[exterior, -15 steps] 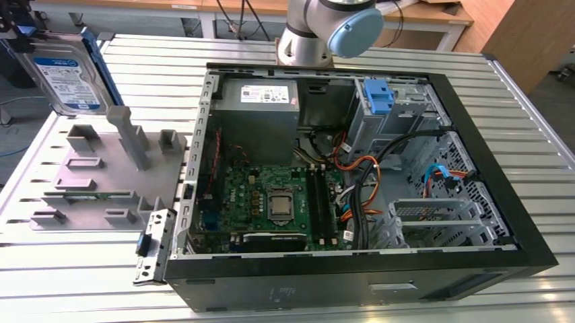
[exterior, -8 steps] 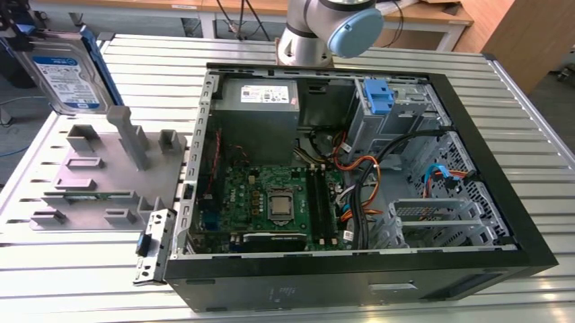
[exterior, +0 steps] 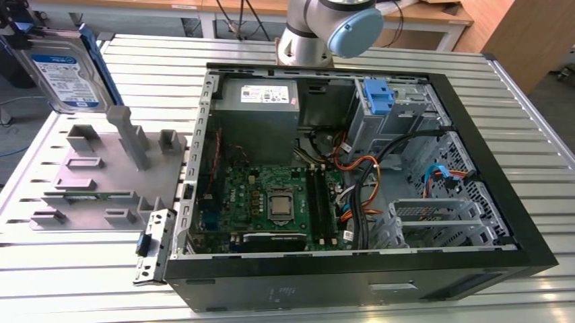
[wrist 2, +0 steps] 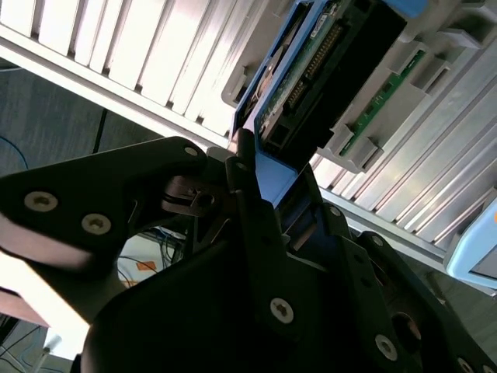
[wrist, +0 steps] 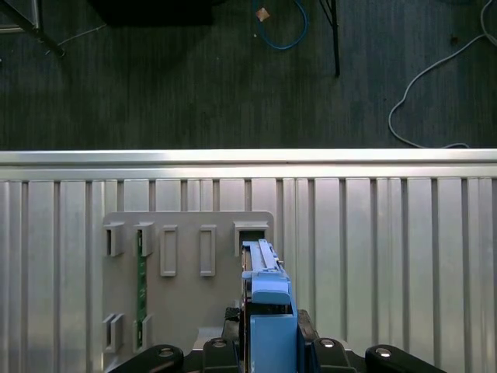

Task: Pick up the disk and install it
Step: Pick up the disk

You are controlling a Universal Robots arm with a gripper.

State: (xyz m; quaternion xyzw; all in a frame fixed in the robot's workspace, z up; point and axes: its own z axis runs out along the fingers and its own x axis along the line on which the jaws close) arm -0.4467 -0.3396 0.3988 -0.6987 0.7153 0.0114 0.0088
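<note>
While the jaws are clenched on the blue side rail of the disk (wrist: pixel 268 299), as both wrist views show, the drive hangs upright over the grey holder plate (exterior: pixel 90 182) on the slatted table (exterior: pixel 81 279), at the exterior view's left, well apart from the open computer case (exterior: pixel 359 289).

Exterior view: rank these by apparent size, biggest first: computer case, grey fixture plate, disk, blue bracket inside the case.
1. computer case
2. grey fixture plate
3. disk, raised and maybe nearer the camera, so its rank is unsure
4. blue bracket
</note>
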